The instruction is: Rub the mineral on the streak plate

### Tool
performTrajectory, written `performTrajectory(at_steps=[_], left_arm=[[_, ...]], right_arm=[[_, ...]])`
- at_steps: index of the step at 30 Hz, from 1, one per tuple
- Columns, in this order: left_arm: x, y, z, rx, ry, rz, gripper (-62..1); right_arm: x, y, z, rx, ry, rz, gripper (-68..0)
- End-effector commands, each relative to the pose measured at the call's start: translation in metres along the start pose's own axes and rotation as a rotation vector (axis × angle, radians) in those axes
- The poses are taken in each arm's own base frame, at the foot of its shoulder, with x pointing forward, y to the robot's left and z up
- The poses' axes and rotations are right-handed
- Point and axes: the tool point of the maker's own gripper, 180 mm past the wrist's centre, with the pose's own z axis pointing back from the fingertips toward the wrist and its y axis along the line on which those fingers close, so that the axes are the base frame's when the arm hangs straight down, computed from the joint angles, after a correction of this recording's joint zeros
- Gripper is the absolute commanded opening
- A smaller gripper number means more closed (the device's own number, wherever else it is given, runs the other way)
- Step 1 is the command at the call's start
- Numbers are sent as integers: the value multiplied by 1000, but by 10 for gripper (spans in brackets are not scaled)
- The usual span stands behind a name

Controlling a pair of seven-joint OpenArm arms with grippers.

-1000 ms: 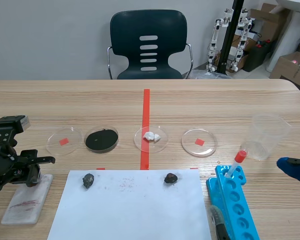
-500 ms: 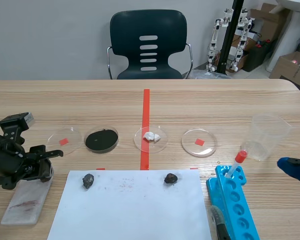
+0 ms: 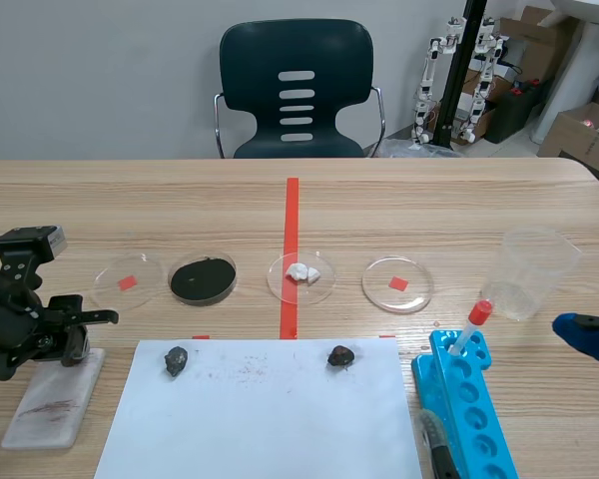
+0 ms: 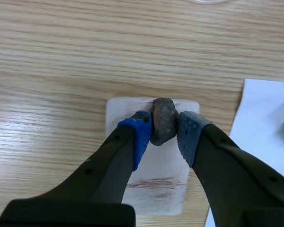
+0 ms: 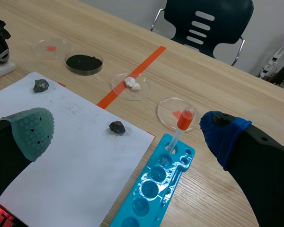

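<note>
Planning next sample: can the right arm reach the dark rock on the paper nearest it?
Probably, with care. Its jaws stand open and empty and the rock lies bare on the paper, but the red-capped tube in the blue rack stands partly between.

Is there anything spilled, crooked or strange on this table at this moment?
Nothing is damaged. Faint reddish specks lie scattered on the white paper, like spilled powder, and the red-capped tube leans in the blue rack instead of standing upright.
</note>
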Motion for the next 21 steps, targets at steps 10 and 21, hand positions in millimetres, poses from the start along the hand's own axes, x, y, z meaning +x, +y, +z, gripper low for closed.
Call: performTrajectory(at_steps=[10, 21], left_arm=[[8, 21, 5, 114, -23, -51, -492], [6, -19, 5, -111, -16, -4, -492]], right_arm=[[10, -4, -2, -10, -35, 6, -20], [10, -4, -2, -10, -35, 6, -20]])
